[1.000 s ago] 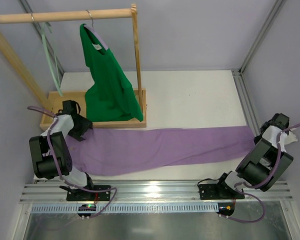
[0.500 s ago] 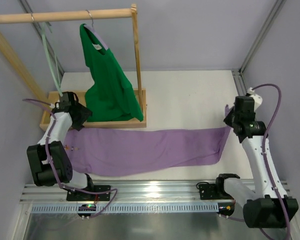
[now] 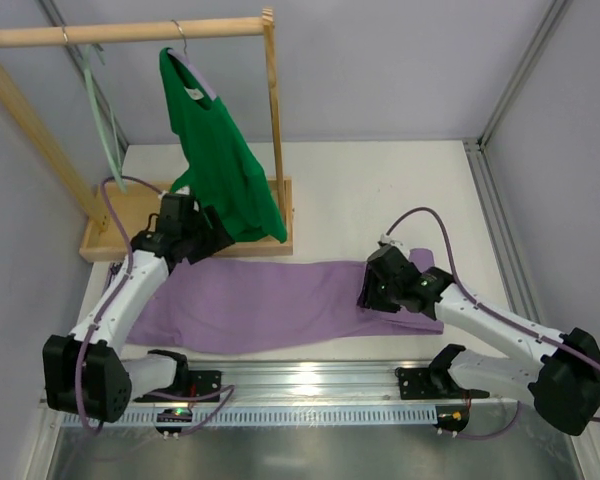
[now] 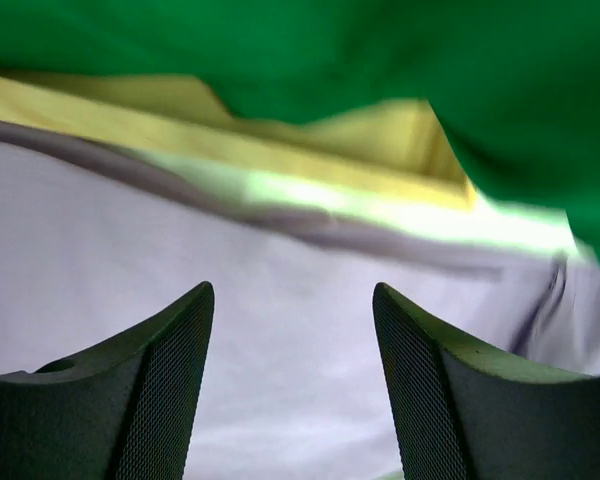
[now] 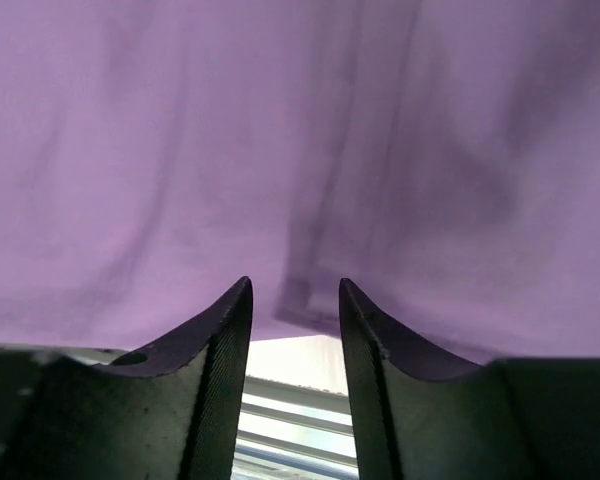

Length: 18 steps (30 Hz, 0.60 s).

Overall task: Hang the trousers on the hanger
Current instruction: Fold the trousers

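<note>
The lilac trousers (image 3: 270, 300) lie flat across the table in the top view, their right end folded back on itself near my right gripper. The mint-green hanger (image 3: 102, 115) hangs on the wooden rail at the far left. My left gripper (image 3: 202, 240) is open and empty, low over the trousers' top left edge by the rack base; its wrist view shows the jaws (image 4: 292, 290) apart above pale fabric (image 4: 280, 340). My right gripper (image 3: 368, 295) is over the folded end. Its jaws (image 5: 295, 285) stand part open, with the purple fabric (image 5: 280, 130) just past the tips.
A bright green top (image 3: 220, 160) (image 4: 380, 50) hangs on a metal-hooked hanger from the rail (image 3: 130, 33) and drapes over the rack base behind my left gripper. The wooden rack base (image 3: 105, 228) and upright post (image 3: 275, 120) stand behind the trousers. An aluminium rail (image 3: 310, 385) runs along the near edge.
My right arm swung from the far right to the table's middle, and the trousers' right end came with it and now lies folded over. My left gripper moved right along the rack base.
</note>
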Available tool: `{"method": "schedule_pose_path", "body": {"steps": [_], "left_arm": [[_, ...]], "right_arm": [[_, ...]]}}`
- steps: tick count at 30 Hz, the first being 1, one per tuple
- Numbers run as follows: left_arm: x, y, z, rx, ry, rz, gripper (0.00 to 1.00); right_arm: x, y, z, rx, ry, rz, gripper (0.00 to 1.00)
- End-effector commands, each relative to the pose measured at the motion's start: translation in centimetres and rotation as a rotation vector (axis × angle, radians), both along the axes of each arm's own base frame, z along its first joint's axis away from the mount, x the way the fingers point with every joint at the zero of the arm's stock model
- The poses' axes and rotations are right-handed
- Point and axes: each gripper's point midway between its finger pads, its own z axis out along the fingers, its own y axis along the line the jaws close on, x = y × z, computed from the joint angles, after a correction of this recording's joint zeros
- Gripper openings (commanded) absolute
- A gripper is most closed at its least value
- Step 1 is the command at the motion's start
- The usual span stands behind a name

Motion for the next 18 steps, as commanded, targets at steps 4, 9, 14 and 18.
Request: {"method": "schedule_pose_path", "body": {"steps": [4,9,14,18], "left_arm": [[-4.8,-4.5,1.1,0.068,-0.050,-0.172,0.66],[-7.5,-8.8,2.8,-0.065,-0.143,-0.273,0.67],[-10.2,-13.9,3.0,-0.151,-0.172,-0.401,0.67],[-11.5,-15.9,3.6,-0.106,-0.207,-0.425,0.67]], "right_arm": [[1.3,1.7,5.9,0.115,-0.127,-0.055,0.52],[2.0,-1.6,6.5,-0.018,-0.227,-0.088,0.52],[2.9,-2.8,3.1,-0.091,-0.194,-0.089,0.48],[2.0,-1.7,-0.8,-0.062,-0.100,-0.082,0.46]]}}
